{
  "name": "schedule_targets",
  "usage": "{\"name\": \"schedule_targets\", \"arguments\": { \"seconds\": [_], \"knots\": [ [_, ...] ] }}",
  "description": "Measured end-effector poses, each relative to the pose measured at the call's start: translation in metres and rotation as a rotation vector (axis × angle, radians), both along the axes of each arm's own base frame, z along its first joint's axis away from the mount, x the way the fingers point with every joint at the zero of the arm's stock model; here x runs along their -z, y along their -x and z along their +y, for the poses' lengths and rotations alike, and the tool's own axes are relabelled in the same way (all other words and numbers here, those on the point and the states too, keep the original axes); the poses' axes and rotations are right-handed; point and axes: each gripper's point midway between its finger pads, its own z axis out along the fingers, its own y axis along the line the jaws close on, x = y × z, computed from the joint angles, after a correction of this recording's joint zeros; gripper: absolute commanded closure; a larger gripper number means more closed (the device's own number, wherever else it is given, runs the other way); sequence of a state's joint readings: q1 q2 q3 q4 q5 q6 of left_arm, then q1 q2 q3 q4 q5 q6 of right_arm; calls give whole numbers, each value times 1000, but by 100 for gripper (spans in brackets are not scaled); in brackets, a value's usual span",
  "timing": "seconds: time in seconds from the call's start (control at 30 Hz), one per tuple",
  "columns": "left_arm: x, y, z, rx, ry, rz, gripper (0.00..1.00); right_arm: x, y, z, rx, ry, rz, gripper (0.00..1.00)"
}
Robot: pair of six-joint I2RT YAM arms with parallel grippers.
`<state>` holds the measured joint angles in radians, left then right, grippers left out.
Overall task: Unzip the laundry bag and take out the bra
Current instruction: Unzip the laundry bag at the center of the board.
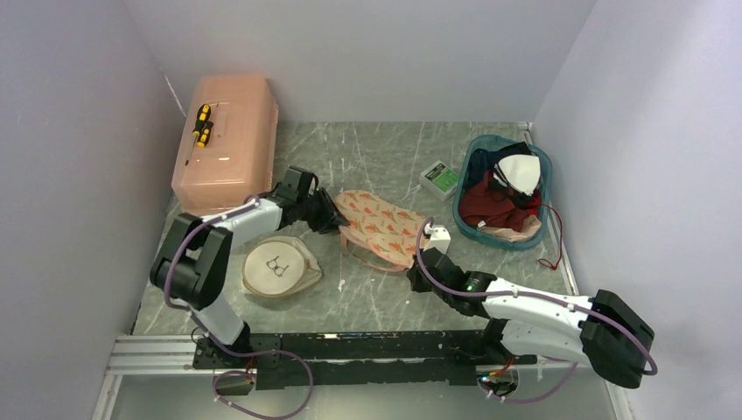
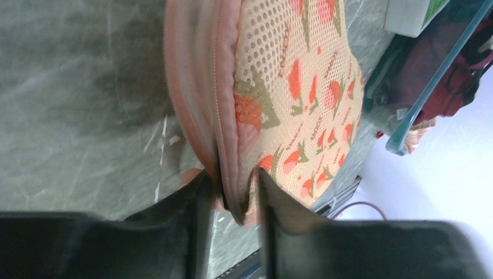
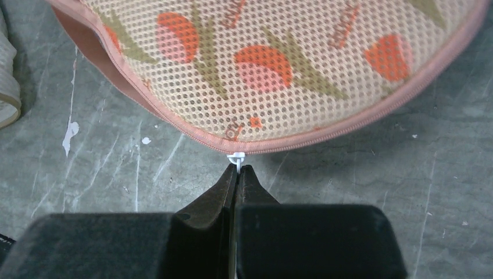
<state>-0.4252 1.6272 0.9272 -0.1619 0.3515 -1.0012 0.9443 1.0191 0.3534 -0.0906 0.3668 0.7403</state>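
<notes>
**Zip pull pinched, bag not yet opened**

The right end effector [image 3: 237, 170] is closed tight on the small white zip pull [image 3: 236, 157]. The pull sits at the near edge of the peach strawberry-print mesh laundry bag [image 3: 279, 70], which lies on the grey worktop [image 1: 367, 293]. The left end effector [image 2: 235, 189] is opening around the bag's pink rim [image 2: 200, 87]. The zip looks closed and no bra shows, so both steps remain.

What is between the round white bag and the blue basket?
In the top view, the strawberry-print mesh pouch lies between the round white bag and the teal basket.
</notes>
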Motion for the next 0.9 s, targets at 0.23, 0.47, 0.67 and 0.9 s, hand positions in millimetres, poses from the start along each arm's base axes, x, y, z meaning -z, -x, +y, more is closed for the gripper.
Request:
{"name": "schedule_targets", "arguments": {
  "seconds": [0.23,0.47,0.67,0.9],
  "knots": [
    [-13,0,5,42,-27,5,17,1,0,4,-20,-6,-7,100],
    [-88,38,29,-66,32,-144,14,0,1,9,-37,-24,1,100],
    [-76,94,-10,-83,180,-110,14,6,2,15,-57,-24,16,100],
    [-23,93,-49,-124,180,29,16,3,4,27,-123,-45,11,100]
  ]
}}
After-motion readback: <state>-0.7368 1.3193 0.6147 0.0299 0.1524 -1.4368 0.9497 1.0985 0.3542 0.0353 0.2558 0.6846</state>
